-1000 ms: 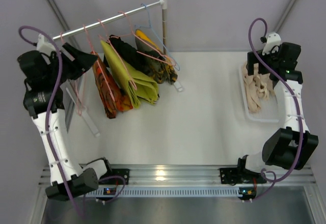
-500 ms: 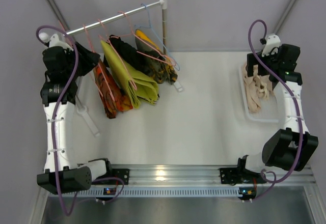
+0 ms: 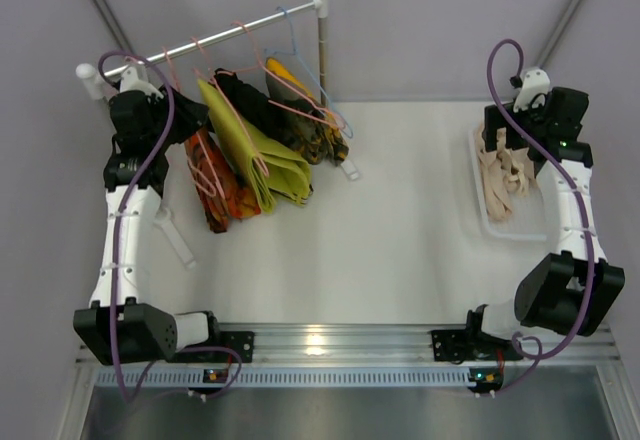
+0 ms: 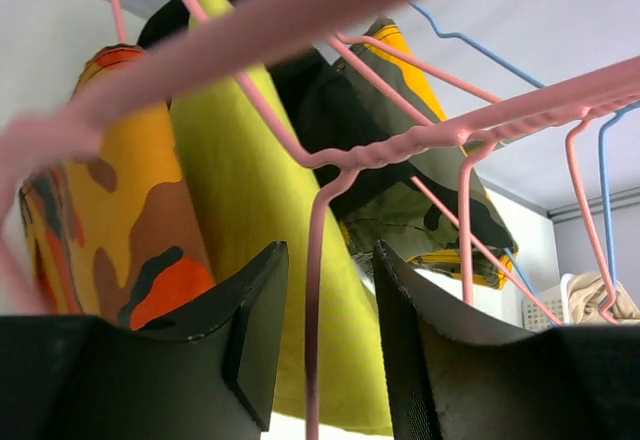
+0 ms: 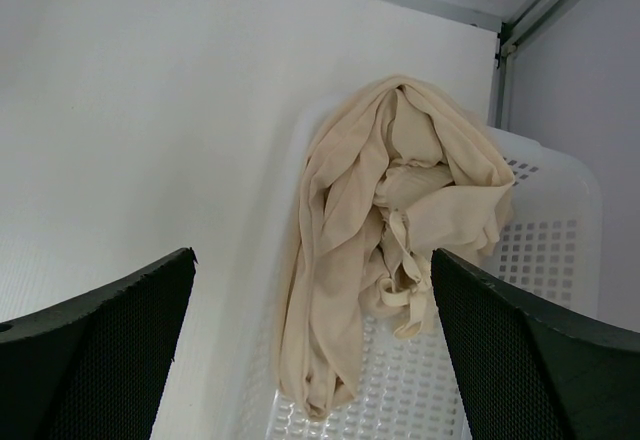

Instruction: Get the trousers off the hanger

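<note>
- Left tool was up at the rail, jaws part-open, nothing clamped!
- A pink hanger wire ran down through the gap between its fingers, and I couldn't say it touched either one.
- Orange trousers hung on that rack, just beside the tool at about 5 o'clock in the top view.
- Their long axis ran roughly from 11 to 5 o'clock, draped down toward the table.
- From the wrist they showed at 9 o'clock, left of the yellow-green cloth.
- Left arm was clearly the nearer one, and the pull-off looked like its job.
- Right tool hung wide open, holding nothing, over the basket far off at 3 o'clock.
- Beige trousers lay heaped in that basket, already off any hanger.
</note>
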Robot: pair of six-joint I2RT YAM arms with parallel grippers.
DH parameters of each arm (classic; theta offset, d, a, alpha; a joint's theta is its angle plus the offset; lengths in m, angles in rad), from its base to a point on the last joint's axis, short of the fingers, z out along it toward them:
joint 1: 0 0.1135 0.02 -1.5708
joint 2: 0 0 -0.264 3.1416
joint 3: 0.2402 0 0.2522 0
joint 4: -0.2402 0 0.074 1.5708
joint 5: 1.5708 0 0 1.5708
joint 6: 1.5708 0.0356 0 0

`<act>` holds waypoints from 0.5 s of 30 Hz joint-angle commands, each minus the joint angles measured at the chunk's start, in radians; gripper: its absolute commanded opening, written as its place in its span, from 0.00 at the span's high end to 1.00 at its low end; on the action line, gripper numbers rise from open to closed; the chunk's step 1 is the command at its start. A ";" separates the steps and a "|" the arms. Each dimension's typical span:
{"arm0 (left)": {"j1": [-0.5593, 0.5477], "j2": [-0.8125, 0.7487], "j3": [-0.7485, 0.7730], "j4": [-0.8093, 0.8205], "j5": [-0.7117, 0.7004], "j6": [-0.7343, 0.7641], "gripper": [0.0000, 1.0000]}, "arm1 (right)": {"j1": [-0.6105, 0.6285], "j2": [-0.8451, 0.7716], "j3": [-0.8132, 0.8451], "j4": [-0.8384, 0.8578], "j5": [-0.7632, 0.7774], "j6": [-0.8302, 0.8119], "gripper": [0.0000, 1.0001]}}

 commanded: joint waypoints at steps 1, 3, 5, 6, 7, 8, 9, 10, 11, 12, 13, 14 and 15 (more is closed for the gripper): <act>-0.014 0.007 -0.026 0.122 0.005 -0.024 0.56 | 0.015 -0.020 -0.003 0.064 -0.005 0.006 0.01; -0.018 0.010 -0.035 0.153 0.008 -0.038 0.57 | 0.015 -0.017 -0.007 0.067 -0.007 0.007 0.01; -0.018 0.016 -0.049 0.174 0.023 -0.046 0.58 | 0.015 -0.017 -0.012 0.068 -0.007 0.010 0.01; -0.018 0.016 -0.053 0.182 0.023 -0.052 0.59 | 0.015 -0.017 -0.012 0.071 -0.007 0.012 0.00; -0.018 0.016 -0.058 0.199 0.026 -0.053 0.59 | 0.015 -0.016 -0.013 0.071 -0.007 0.013 0.00; -0.018 0.016 -0.064 0.205 0.025 -0.055 0.60 | 0.015 -0.017 -0.013 0.074 -0.008 0.013 0.01; -0.018 0.018 -0.069 0.210 0.023 -0.060 0.64 | 0.015 -0.016 -0.012 0.073 -0.007 0.013 0.01; -0.017 0.021 -0.069 0.217 0.023 -0.060 0.66 | 0.015 -0.017 -0.012 0.073 -0.007 0.015 0.01; -0.018 0.022 -0.072 0.220 0.026 -0.063 0.67 | 0.015 -0.017 -0.013 0.078 -0.008 0.015 0.00; -0.018 0.022 -0.076 0.222 0.026 -0.069 0.69 | 0.015 -0.017 -0.013 0.075 -0.008 0.015 0.00; -0.018 0.025 -0.076 0.222 0.028 -0.070 0.74 | 0.015 -0.020 -0.016 0.076 -0.007 0.013 0.00; -0.018 0.025 -0.078 0.220 0.028 -0.073 0.76 | 0.015 -0.022 -0.018 0.076 -0.007 0.013 0.01; -0.018 0.022 -0.080 0.222 0.028 -0.076 0.79 | 0.015 -0.025 -0.020 0.076 -0.005 0.010 0.01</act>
